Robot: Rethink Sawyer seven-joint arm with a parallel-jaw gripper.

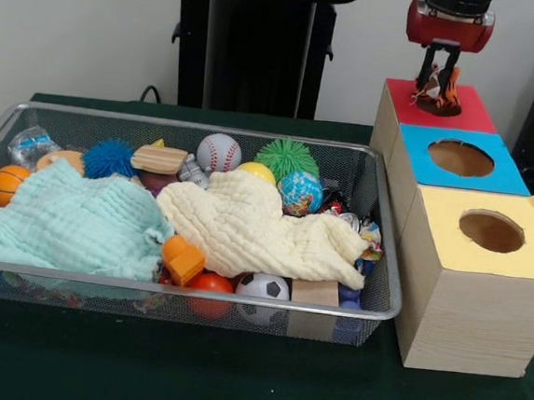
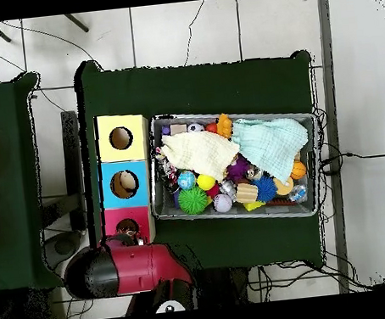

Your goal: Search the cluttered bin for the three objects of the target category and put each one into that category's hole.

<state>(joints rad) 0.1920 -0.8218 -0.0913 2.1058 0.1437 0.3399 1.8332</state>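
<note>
From the front we see the end effector (image 1: 438,82) poised directly over the red box (image 1: 438,106) at the counter's far right corner, its two fingers closed on a small orange-and-brown toy (image 1: 439,90) that hangs right at the hole — held there, we judge, so a release drops it straight in. The blue box (image 1: 460,159) and yellow box (image 1: 489,231) line the right edge, holes up, touching one another. The bin (image 1: 184,291) sits toward the left edge, and a cream cloth (image 1: 255,225) and mint cloth (image 1: 64,220) drape over some of the balls and blocks, leaving many others in plain view. From overhead, the arm (image 2: 126,270) reaches from the counter's robot-side edge over the red box (image 2: 126,223) — the bin (image 2: 235,163) lies just beside the three boxes.
</note>
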